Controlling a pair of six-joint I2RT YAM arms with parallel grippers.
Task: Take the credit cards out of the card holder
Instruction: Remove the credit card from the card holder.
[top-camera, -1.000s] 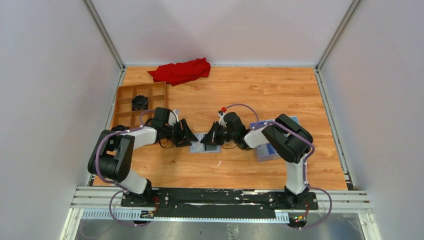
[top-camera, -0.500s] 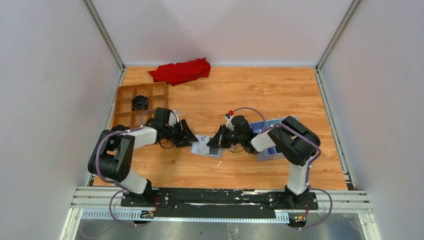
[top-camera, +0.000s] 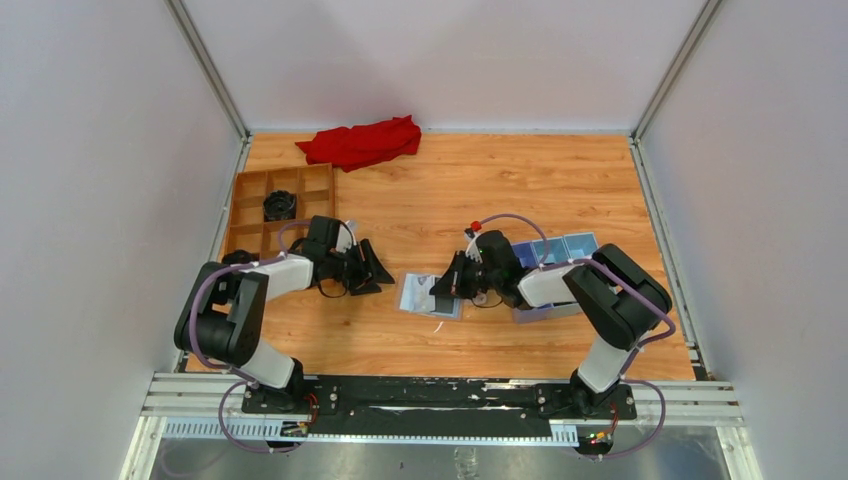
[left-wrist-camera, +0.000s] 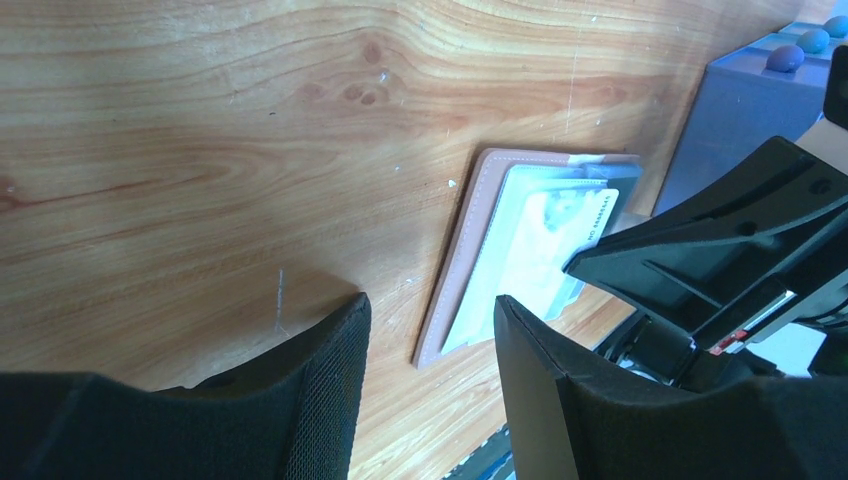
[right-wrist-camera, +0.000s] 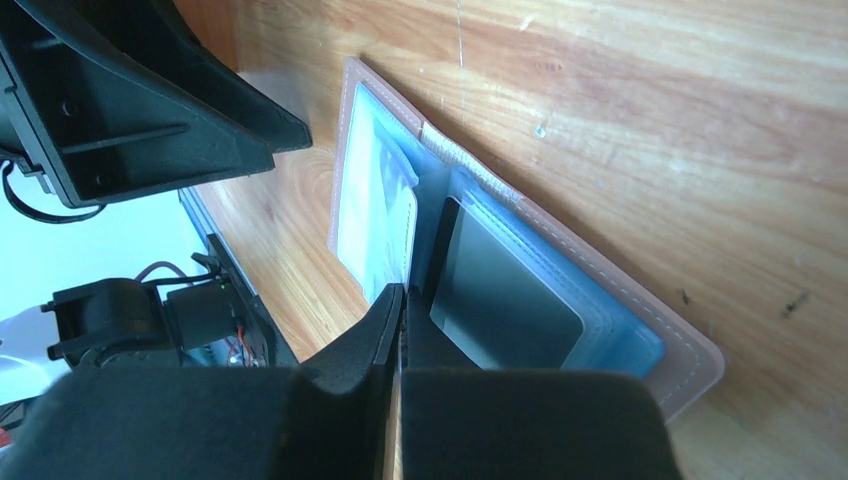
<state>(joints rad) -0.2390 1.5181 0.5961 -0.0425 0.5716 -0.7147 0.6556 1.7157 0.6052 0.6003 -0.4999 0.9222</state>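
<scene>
Holder (top-camera: 416, 294) lies open on the bench (top-camera: 520, 190) at the middle of the top view, tan side down. A pale card (right-wrist-camera: 375, 200) sits in one pocket, and a dark rectangle (right-wrist-camera: 505, 290), card or panel I cannot tell, fills the other half. Right fingers (right-wrist-camera: 350, 370) are closed, tips pressed at the fold between the two; whether they nip a card edge cannot be told. Left fingers (left-wrist-camera: 310, 400) stand partly open and empty, just left of the holder, not touching it. Nothing pins the holder, so a pull would likely drag it whole along the bench toward the blue box (left-wrist-camera: 740, 120), or flip a flap shut. Closed tips may also skid over the slick card, or catch the pocket lip and bend the card.
</scene>
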